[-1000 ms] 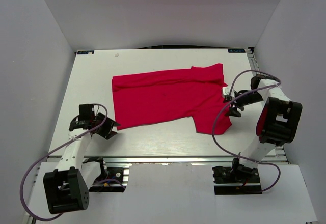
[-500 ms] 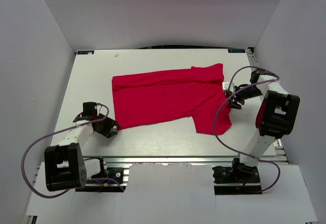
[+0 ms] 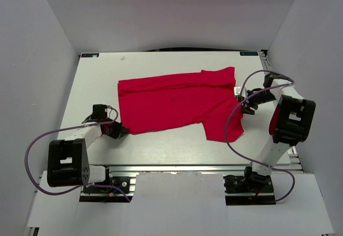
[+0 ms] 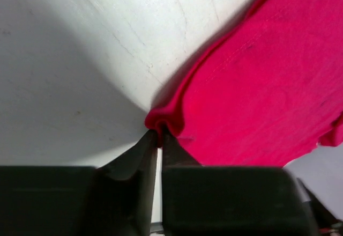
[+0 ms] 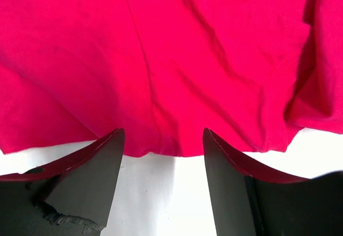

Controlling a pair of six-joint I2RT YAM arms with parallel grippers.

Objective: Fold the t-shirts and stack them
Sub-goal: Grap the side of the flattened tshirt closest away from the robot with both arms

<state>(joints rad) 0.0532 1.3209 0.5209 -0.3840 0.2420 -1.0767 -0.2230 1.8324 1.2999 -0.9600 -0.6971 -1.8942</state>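
The left gripper point(image 4: 159, 135) pinches the red t-shirt's point(image 3: 177, 104) seven-o'clock corner, likely to lift it for folding; the right gripper point(image 5: 163, 135) hangs open at three o'clock

White table top point(image 3: 161, 147), matte, wood-grained. Fine scratches and faint scuffs noted on same surface in the left wrist view point(image 4: 80, 43); seen as a bare white strip in the right wrist view point(image 5: 161, 193). Small pale speck point(image 3: 123, 58) near far left of the top. Dark tab point(image 3: 90, 55) at far left corner, second dark tab point(image 3: 247, 54) at far right corner. Plain grey back wall point(image 3: 171, 16), left wall point(image 3: 32, 86) and right wall point(image 3: 316, 53) enclosing three sides. Slotted aluminium rail point(image 3: 177, 169) along near edge. White panel point(image 3: 177, 204) below rail.
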